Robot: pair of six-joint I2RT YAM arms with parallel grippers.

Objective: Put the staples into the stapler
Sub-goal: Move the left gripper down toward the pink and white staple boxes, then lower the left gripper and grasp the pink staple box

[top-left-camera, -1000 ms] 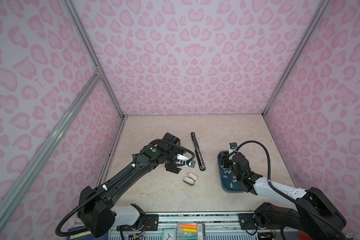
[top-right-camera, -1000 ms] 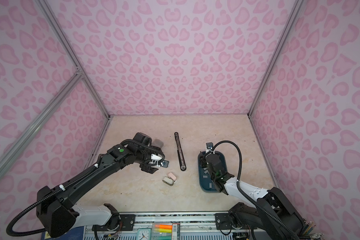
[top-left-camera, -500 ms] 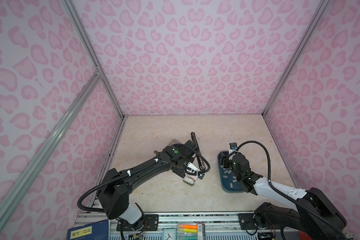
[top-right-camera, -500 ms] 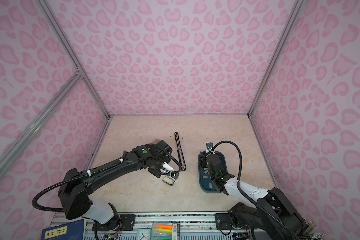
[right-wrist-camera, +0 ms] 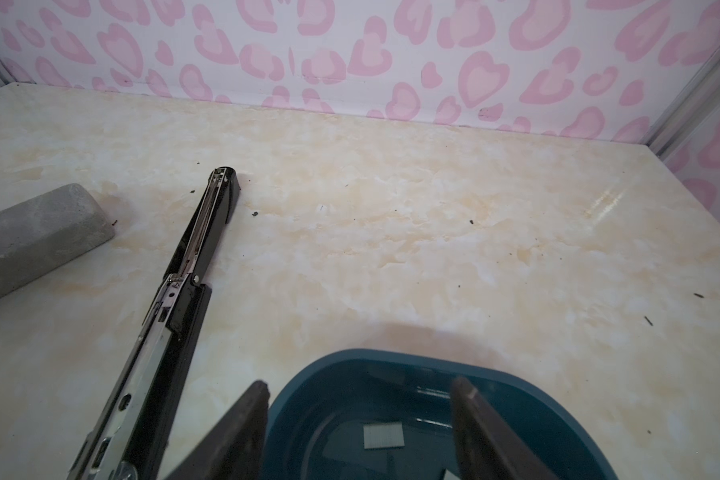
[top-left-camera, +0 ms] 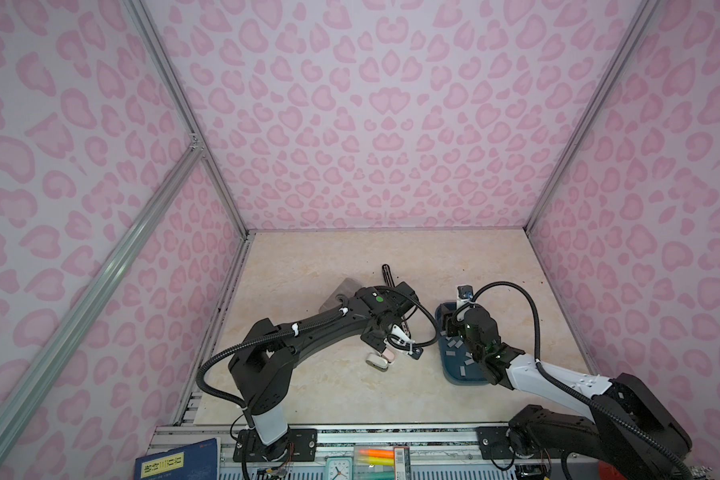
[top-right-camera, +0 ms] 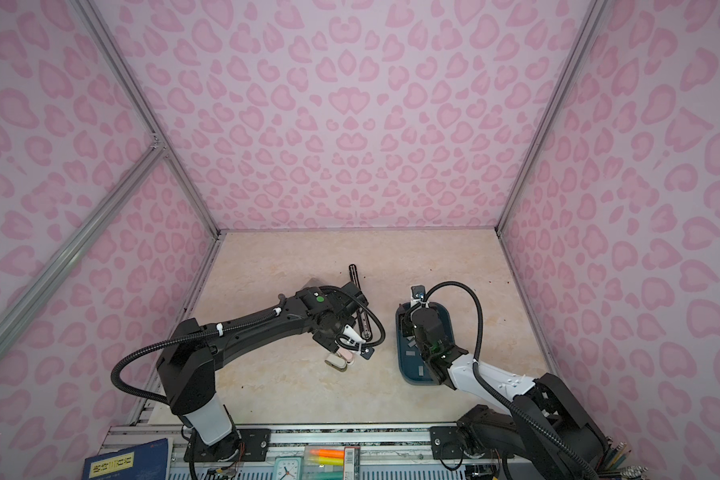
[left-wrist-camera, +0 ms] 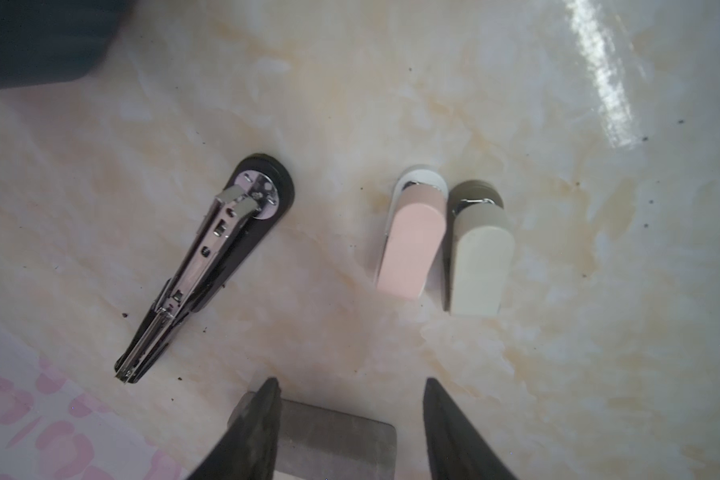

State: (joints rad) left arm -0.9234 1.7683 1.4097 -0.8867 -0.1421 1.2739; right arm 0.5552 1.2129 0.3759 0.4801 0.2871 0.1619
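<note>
Nearest, low and right of centre in both top views: right gripper poised over the blue tray, jaws spread, nothing pinched. Staples lying loose as small silver strips on the tray floor, one straight under the gap. Just left of the tray: left gripper close by the pink mini stapler and white mini stapler, jaws apart, empty, clear of both in the left wrist view. Farther back, mid-frame: black stapler folded out flat, metal channel up, no strip seen inside. Farthest, left edge of the right wrist view: grey block. Likely trouble: skidding a flat strip along the slick tray floor on closing, or snapping it; nudging the mini staplers into the black one with a low sweep. Hidden: mid-length of the black stapler under the left arm in both top views; part of the tray under the right wrist; strip count unclear.
</note>
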